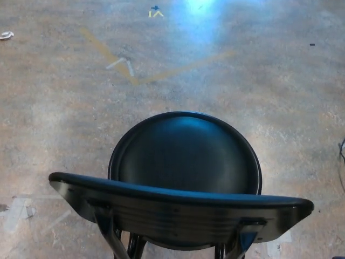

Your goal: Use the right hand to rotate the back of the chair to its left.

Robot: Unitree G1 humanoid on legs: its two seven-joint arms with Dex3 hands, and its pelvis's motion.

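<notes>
My head camera looks down on a mottled grey-brown concrete floor. At far left, near the upper edge, a small white scrap lies on it; lower left, pale worn tape patches show beside the chair. Moving right, a faded tan tape line runs diagonally to a vertex and branches off toward the right, with a small whitish chevron mark just beside it. At top centre sits a tiny yellow-and-blue marker, and right of it a bright bluish glare from overhead light. The chair, black and glossy, fills the lower centre: its round seat lies beyond the backrest, a curved band that spans almost the full width nearest me, its back face ribbed. Below the backrest, dark metal supports are cut off by the bottom edge, so legs and base are hidden. At the far right edge a thin dark line, possibly a cable, is too clipped to identify. Neither of my hands enters the frame, so I cannot tell their state.
</notes>
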